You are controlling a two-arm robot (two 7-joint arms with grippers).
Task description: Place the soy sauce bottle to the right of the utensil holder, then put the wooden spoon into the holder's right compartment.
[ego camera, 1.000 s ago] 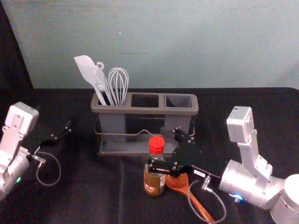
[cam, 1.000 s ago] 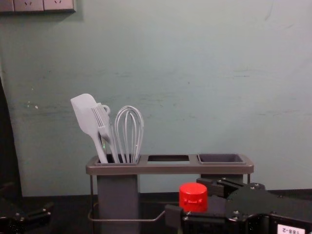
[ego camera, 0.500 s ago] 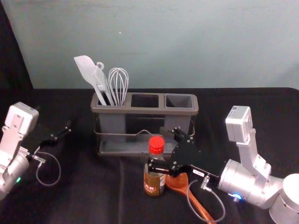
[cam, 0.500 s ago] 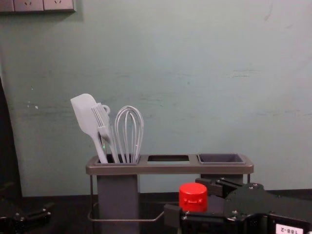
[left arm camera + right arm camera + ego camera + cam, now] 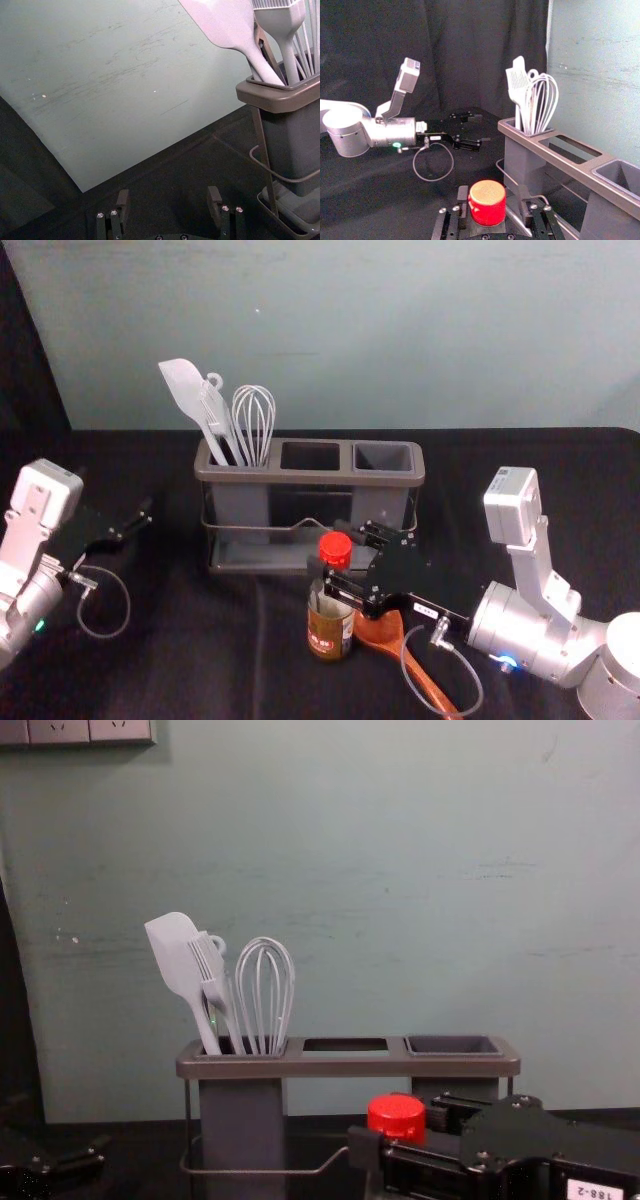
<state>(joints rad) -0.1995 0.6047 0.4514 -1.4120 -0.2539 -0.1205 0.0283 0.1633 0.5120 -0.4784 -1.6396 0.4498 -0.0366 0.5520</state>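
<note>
we see the clear glass soy sauce bottle with brown contents and a red cap (image 5: pixel 330 632) upright before the grey-brown plastic utensil holder (image 5: pixel 330 477). our right gripper (image 5: pixel 330 547) has its fingers parted around the bottle's top, with a gap visible beside the cap. the reddish-brown wooden spoon (image 5: pixel 378 632) lies just beside the bottle, handle slanting toward the front right corner of the black-covered tabletop (image 5: pixel 200 640). near the left edge, our left gripper (image 5: pixel 117 490) is parked, fingers spread.
</note>
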